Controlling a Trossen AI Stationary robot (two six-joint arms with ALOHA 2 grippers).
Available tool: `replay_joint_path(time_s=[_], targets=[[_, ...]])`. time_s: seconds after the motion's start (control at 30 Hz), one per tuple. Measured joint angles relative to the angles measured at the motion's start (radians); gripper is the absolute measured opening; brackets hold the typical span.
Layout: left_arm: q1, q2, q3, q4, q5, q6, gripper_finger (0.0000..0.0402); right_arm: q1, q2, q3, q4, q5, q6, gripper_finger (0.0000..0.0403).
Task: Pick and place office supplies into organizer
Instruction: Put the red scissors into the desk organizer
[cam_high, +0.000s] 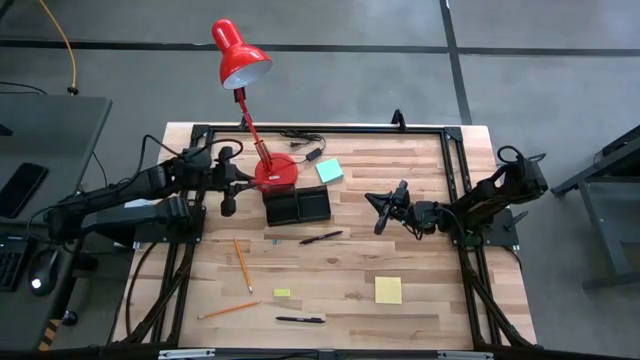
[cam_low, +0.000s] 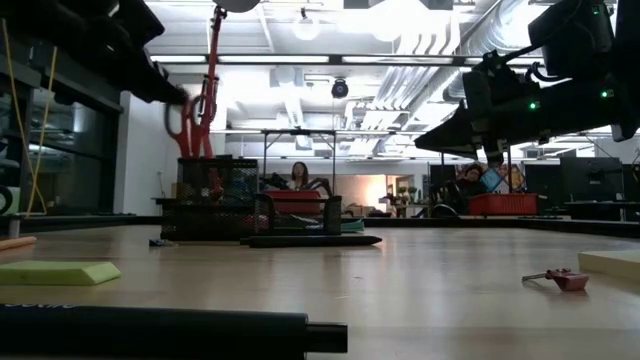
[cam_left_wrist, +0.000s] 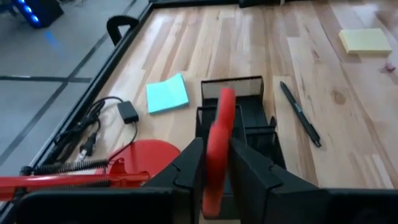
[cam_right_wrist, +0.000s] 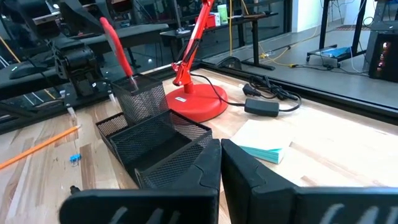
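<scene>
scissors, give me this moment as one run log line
left gripper: holding red scissors over organizer | right gripper: shut, waiting right of organizer | pens, pencils, sticky pads on table

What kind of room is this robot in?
Probably a robotics lab or workshop in an open office. The wooden table sits on a gray concrete floor, other workbenches stand behind, and bare pipes run under the ceiling.
</scene>
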Motion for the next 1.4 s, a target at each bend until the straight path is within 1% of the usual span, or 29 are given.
replay_joint_path(time_s=[0.27, 0.4, 0.57, 0.7, 0.77, 0.9, 1.07, 1.13, 1.2, 1.23, 1.3, 1.33, 1.4], targets=[[0.000, 0.000, 0.000, 0.006, 0.017, -0.002, 0.0059, 0.000, 0.000, 0.000, -0.020, 0.000, 0.017, 0.0000], [0.000, -0.011, 0.000, 0.037, 0.050, -0.018, 0.0059, 0.000, 0.000, 0.000, -0.037, 0.000, 0.034, 0.0000], [0.000, -0.010, 0.000, 0.048, 0.061, -0.017, 0.0060, 0.000, 0.000, 0.000, -0.041, 0.000, 0.034, 0.0000], [0.000, -0.009, 0.000, 0.030, 0.054, 0.024, 0.0060, 0.000, 0.000, 0.000, -0.041, 0.000, 0.034, 0.0000], [0.000, -0.009, 0.000, 0.017, 0.029, 0.046, 0.0061, 0.000, 0.000, 0.000, -0.041, -0.003, 0.034, 0.0000], [0.000, -0.009, 0.000, 0.016, 0.018, 0.055, 0.0070, 0.000, 0.000, 0.000, -0.041, -0.031, 0.034, 0.0000], [0.000, -0.009, 0.000, 0.003, 0.012, 0.051, 0.0089, 0.000, 0.000, 0.000, -0.041, -0.015, 0.034, 0.0000], [0.000, -0.009, 0.000, 0.001, 0.009, 0.049, 0.0090, 0.000, 0.000, 0.000, -0.041, -0.005, 0.034, 0.0000], [0.000, -0.009, 0.000, 0.005, 0.009, 0.050, 0.0078, 0.000, 0.000, 0.000, -0.041, -0.001, 0.034, 0.0000], [0.000, -0.009, 0.000, 0.008, 0.009, 0.050, 0.0065, 0.000, 0.000, 0.000, -0.041, -0.001, 0.034, 0.0000], [0.000, -0.009, 0.000, 0.015, 0.013, 0.050, 0.0027, 0.000, 0.000, 0.000, -0.042, -0.001, 0.034, 0.0000], [0.000, -0.009, 0.000, 0.019, 0.021, 0.053, 0.0015, 0.000, 0.000, 0.000, -0.043, -0.001, 0.033, 0.0000], [0.000, -0.009, 0.000, 0.039, 0.035, 0.058, 0.0011, 0.000, 0.000, 0.000, -0.045, 0.000, 0.027, 0.0000]])
